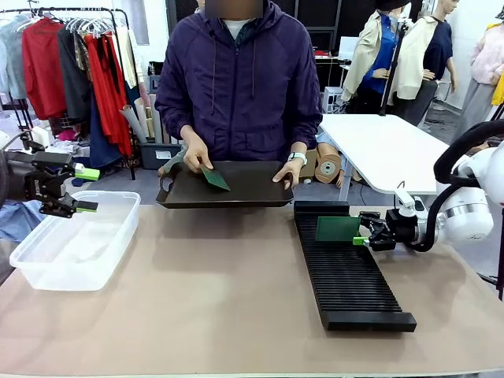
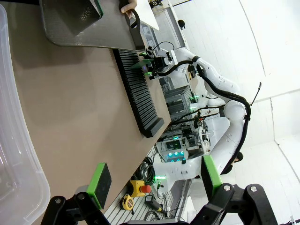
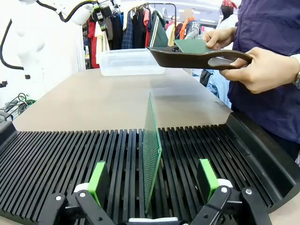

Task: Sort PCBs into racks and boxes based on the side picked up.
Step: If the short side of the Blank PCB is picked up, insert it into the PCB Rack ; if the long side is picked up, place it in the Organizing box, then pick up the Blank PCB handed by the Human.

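**A:** Biggest first. What sits on the table (image 1: 197,315)?

**B:** At the robot's left is the clear box (image 1: 55,276), and I see nothing inside it. The left jaws hang over its rim, spread wide and gripping nothing.

**A:** And the rack (image 1: 350,283)?

**B:** It is long, black and ribbed, and lies on the robot's right side. One PCB in the rack (image 3: 151,154) stands on edge in a slot toward the far end. Its dotted face shows in the right wrist view. The right jaws are released, with a green pad on either side of it and neither touching.

**A:** The tray (image 1: 236,193)?

**B:** The person holds it up at the table's far edge. One hand (image 1: 290,169) grips its rim, and the other hand (image 1: 195,153) holds a PCB over the tray (image 1: 214,179). That board is tilted in the person's fingers, and the face that is up looks plain dark green.

**A:** How will that board handle?

**B:** I judge it light, thin and stiff, so it should not sag. The faces look smooth and may slip between the pads. Held up at a tilt, it leaves free edges to get at. I would take it across two opposite edges, near the middle so it does not swing, and squeeze gently, since a hard pinch could chip an edge.

**A:** And the standing one?

**B:** Only its slot props it up, so a knock could tip it.
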`<state>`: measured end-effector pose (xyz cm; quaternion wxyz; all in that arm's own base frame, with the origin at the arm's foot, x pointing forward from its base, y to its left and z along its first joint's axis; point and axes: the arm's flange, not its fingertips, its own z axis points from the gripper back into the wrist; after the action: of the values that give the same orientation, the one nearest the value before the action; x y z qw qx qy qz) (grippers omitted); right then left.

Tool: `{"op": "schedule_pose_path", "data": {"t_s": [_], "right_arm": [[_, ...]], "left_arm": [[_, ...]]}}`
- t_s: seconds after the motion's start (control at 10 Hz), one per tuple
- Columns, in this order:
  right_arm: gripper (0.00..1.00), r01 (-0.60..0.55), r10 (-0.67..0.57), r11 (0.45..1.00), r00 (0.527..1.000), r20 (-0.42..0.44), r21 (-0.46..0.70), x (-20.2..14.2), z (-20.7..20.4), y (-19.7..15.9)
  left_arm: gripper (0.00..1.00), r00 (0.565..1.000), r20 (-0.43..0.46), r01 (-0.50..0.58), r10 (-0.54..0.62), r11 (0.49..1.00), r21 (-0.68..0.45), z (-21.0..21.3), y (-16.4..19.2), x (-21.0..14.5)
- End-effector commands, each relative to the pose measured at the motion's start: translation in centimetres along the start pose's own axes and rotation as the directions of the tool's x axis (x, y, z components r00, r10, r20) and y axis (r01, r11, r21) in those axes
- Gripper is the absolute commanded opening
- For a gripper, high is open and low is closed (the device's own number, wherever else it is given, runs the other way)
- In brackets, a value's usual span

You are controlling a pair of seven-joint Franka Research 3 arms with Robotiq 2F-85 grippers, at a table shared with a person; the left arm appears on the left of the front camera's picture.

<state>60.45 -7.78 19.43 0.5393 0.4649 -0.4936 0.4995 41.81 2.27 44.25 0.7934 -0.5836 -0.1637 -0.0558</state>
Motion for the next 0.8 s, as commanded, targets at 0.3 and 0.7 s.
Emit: {"op": "schedule_pose_path", "data": {"t_s": [0.3, 0.7], "right_arm": [[1.0, -0.003, 0.003, 1.0, 1.0, 0.0, 0.002, 0.21, -0.11, -0.05], [1.0, -0.003, 0.003, 1.0, 1.0, 0.0, 0.002, 0.21, -0.11, -0.05]], "left_arm": [[1.0, 1.0, -0.004, 0.002, -0.002, 1.0, -0.002, 0.13, -0.17, -0.07], [1.0, 1.0, -0.004, 0.002, -0.002, 1.0, -0.002, 0.13, -0.17, -0.07]]}}
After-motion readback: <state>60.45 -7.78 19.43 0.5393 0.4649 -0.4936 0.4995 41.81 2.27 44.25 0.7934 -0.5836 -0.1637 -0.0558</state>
